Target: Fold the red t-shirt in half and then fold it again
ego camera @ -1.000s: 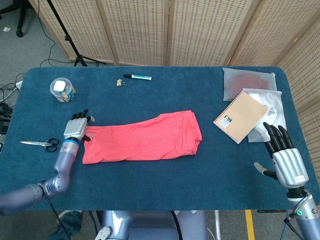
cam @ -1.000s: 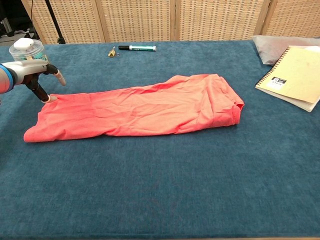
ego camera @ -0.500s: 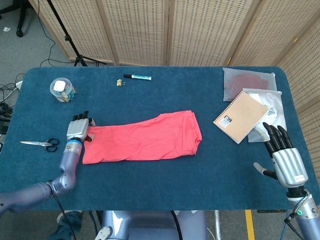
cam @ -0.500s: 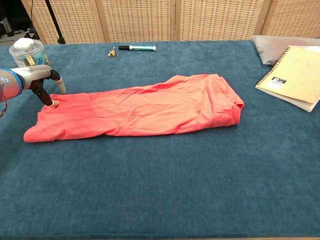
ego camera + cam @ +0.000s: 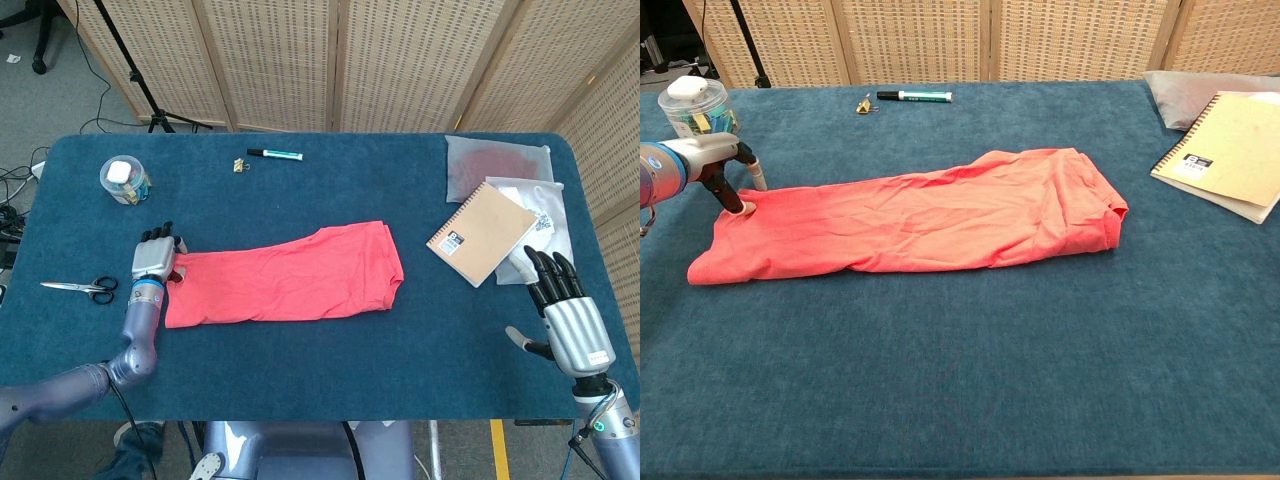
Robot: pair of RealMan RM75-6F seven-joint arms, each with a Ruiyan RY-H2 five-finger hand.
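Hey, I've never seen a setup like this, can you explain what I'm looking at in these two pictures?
A two-armed robot stands at a blue table. One picture looks down from its head, the other looks out from its chest.

The left robot hand touches the far left corner of the red t-shirt, already folded into a long strip. The right robot hand hovers open, holding nothing.

Also lying there: scissors, a small jar, a marker, a binder clip, a spiral notebook and plastic pouches.
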